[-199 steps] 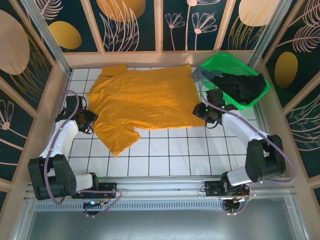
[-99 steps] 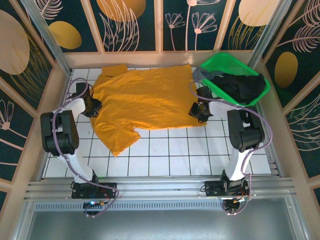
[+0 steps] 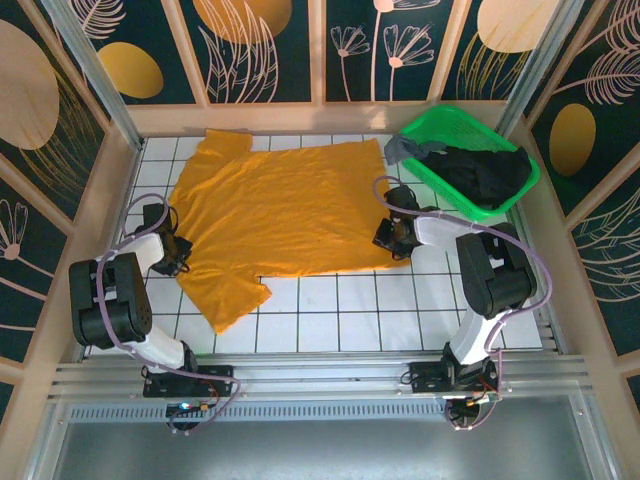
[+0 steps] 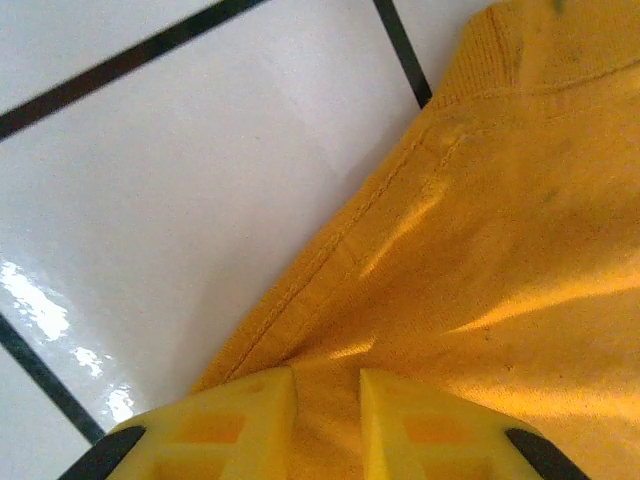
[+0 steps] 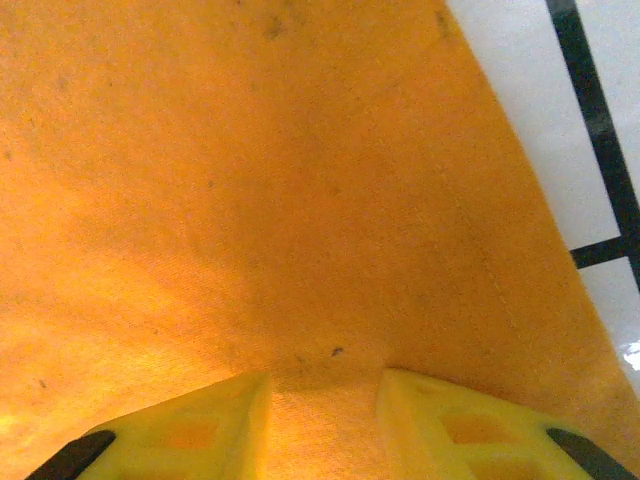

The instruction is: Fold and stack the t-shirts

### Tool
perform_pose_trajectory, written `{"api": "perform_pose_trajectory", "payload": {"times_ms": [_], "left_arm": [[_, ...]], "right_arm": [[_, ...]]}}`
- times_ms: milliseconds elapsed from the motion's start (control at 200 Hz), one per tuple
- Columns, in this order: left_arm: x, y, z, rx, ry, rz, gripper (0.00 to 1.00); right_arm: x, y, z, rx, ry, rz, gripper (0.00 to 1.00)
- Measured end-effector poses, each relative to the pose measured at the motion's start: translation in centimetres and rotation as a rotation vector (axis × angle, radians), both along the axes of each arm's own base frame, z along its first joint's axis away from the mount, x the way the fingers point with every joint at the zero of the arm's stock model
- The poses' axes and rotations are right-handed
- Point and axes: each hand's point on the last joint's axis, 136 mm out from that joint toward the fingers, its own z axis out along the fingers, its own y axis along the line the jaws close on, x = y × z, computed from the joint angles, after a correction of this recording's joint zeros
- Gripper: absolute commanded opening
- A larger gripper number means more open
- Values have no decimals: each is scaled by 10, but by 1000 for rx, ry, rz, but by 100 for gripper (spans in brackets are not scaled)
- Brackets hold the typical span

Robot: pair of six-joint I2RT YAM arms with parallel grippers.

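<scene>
Mustard-orange t-shirt (image 3: 285, 215) lies spread flat on the tiled tabletop (image 3: 350, 310), just left of the green mesh basket (image 3: 487, 211). No fold in it yet. Left tool (image 4: 328, 420) pinches the shirt's edge on the side far from the basket, near the collar rib (image 4: 490, 50). Right tool (image 5: 325, 400) is open by the edge nearest the basket, cloth flat between its fingers. Black t-shirt (image 3: 490, 170) and grey t-shirt (image 3: 405, 148) sit bunched in the basket. My read: first fold about to start, all folding and stacking left.
</scene>
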Motion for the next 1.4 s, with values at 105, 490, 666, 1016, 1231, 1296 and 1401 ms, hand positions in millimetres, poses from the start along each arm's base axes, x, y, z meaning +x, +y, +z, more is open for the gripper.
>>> {"api": "perform_pose_trajectory", "payload": {"times_ms": [105, 490, 666, 1016, 1231, 1296, 1401], "left_arm": [[-8, 0, 0, 3, -2, 13, 26], [-23, 0, 11, 23, 16, 7, 57], [-28, -4, 45, 123, 36, -80, 56], [-124, -102, 30, 11, 172, -410, 53], [-171, -128, 9, -70, 303, -478, 53], [-173, -132, 5, -75, 322, -490, 52], [-178, -134, -3, -82, 349, -489, 48]], "right_arm": [[0, 0, 0, -3, -1, -1, 37], [-4, -7, 9, -31, 2, 28, 48], [-5, -1, 52, -53, -94, 79, 52], [-18, 19, 96, 20, -207, 159, 56], [-32, 21, 80, 42, -155, 178, 56], [-35, 21, 77, 47, -143, 181, 56], [-37, 21, 75, 48, -136, 181, 56]]}}
